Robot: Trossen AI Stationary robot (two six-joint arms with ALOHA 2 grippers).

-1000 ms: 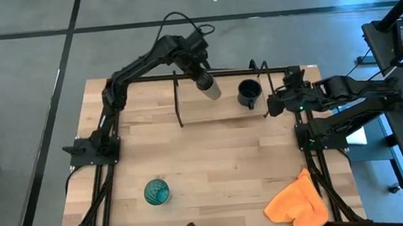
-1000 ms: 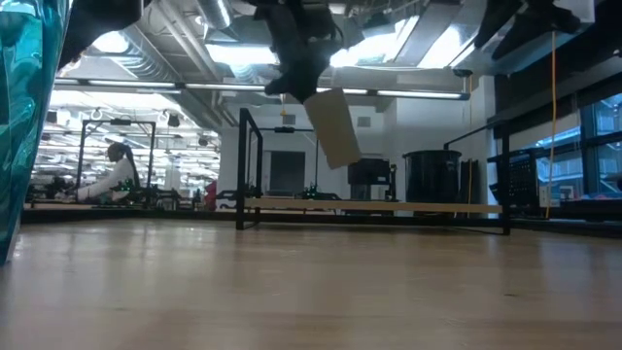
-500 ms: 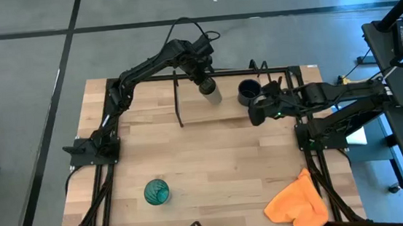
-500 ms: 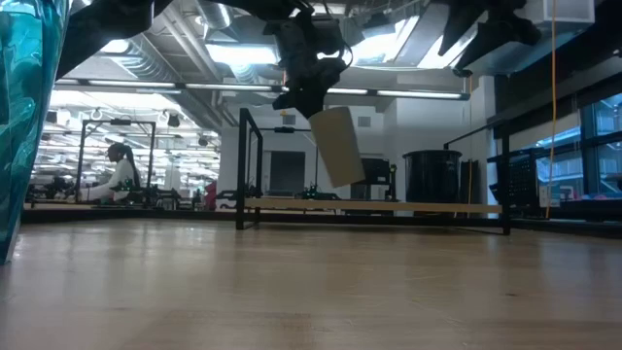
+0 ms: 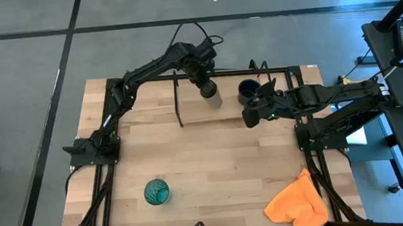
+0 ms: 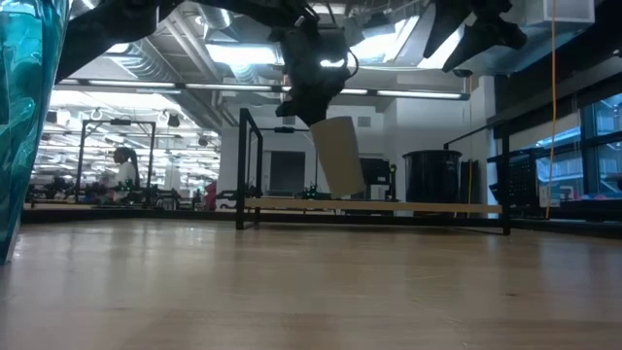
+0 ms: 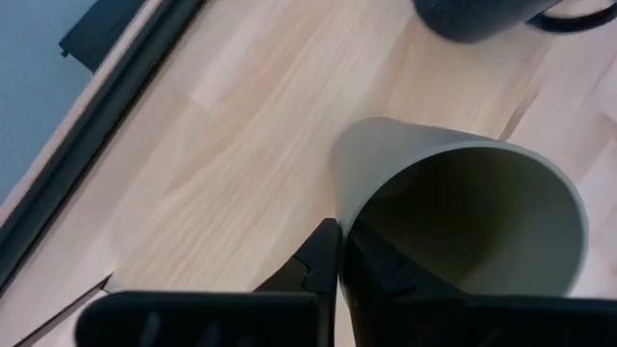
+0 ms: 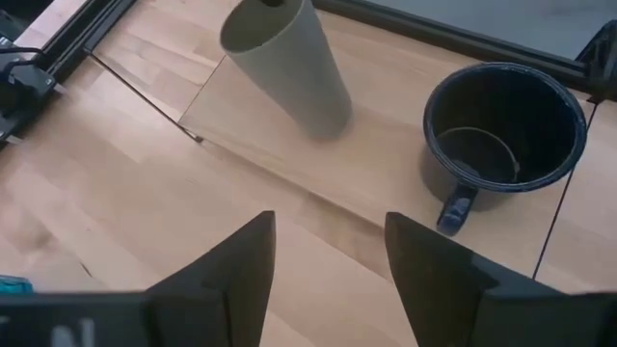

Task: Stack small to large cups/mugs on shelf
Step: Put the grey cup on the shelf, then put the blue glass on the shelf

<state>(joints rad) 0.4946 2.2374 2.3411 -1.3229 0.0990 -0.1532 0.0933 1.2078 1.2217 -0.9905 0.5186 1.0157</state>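
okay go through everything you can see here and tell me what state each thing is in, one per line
olive-tan cup: held tilted above the shelf, rim pinched by the left gripper
navy mug: upright on the shelf, empty, free
teal tumbler: upright on the tabletop, untouched
shelf: holds only the mug
right gripper: open, empty, near the mug
orange cloth: crumpled at the table corner

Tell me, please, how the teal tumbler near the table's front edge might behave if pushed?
The teal tumbler stands tall and narrow, so a high push would probably tip it. Its round wall suggests it would then roll. It looks glossy, perhaps slippery.
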